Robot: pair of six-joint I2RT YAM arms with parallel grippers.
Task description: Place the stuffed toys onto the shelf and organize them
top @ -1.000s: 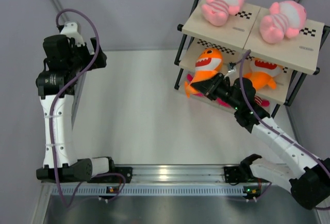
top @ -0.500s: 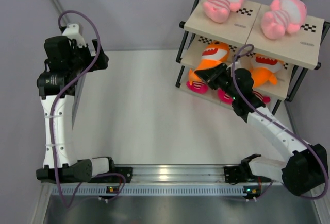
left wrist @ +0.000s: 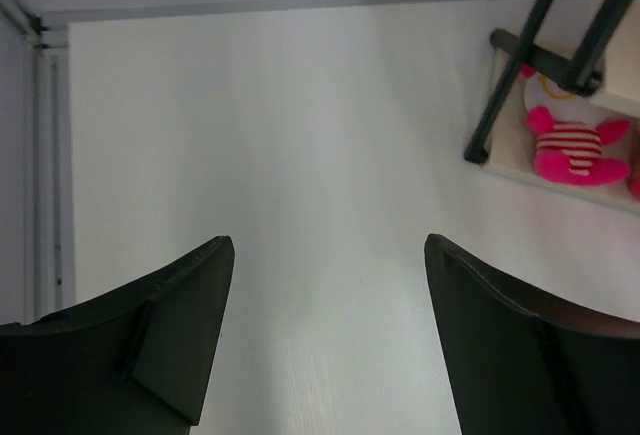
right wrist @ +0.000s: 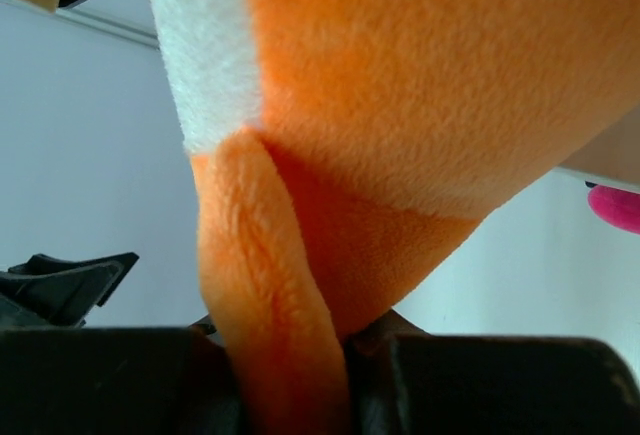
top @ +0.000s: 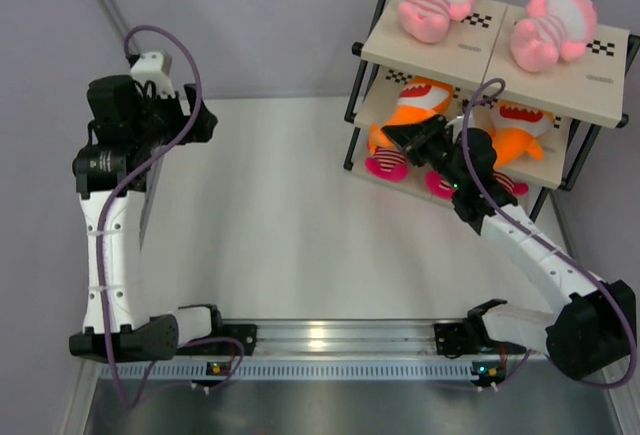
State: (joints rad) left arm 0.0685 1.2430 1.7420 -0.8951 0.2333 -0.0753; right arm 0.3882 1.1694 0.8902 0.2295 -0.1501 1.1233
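The shelf (top: 470, 53) stands at the back right. Two pale pink striped toys (top: 432, 2) (top: 553, 27) lie on its top board. My right gripper (top: 397, 136) is shut on an orange shark (top: 412, 105) at the left of the middle tier; its orange fin fills the right wrist view (right wrist: 290, 295). A second orange shark (top: 520, 135) sits to its right. Magenta-and-white striped toys (top: 388, 165) lie on the bottom board, one also in the left wrist view (left wrist: 570, 145). My left gripper (left wrist: 328, 335) is open and empty, raised at the far left.
The shelf's black legs (left wrist: 510, 75) stand on the white table (top: 270, 215). A grey wall runs behind. The arm bases sit on a metal rail (top: 330, 340) at the near edge.
My right gripper has carried the orange shark up and back into the left side of the middle tier. The left arm has shifted slightly.
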